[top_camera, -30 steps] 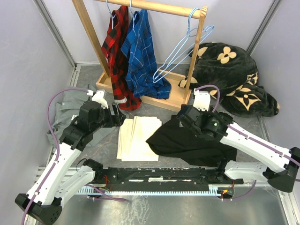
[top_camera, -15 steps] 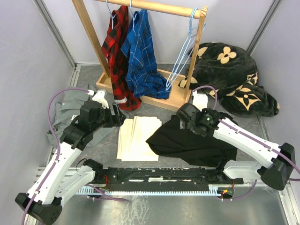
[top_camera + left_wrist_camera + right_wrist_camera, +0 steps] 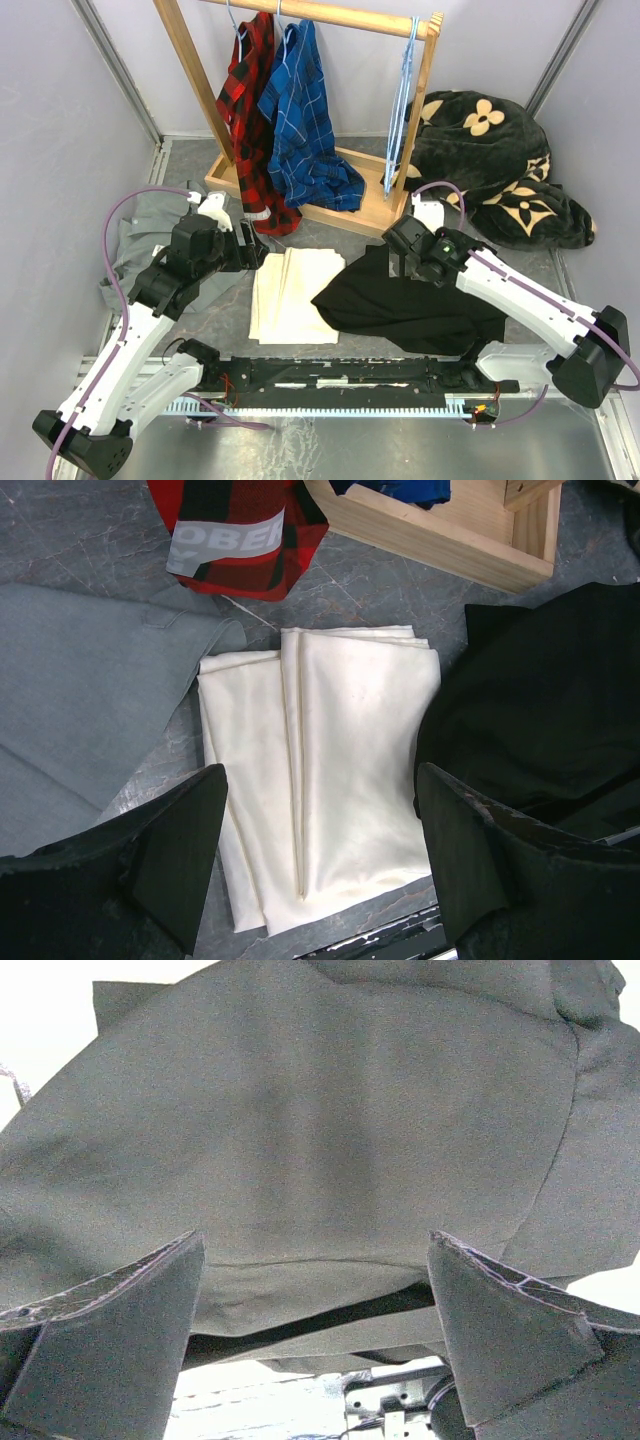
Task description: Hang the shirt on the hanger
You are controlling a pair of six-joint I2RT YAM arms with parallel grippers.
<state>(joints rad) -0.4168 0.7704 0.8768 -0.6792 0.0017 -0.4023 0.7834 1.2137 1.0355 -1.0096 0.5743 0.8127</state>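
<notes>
Right wrist view: the shirt is seen bunched on the surface under the right pincer, spread wide and empty. A thin fold could be pinched and dropped before the hanger.

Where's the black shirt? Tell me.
In the top view the black shirt lies crumpled right of centre, beside the folded cream cloth, near the wooden rack.
</notes>
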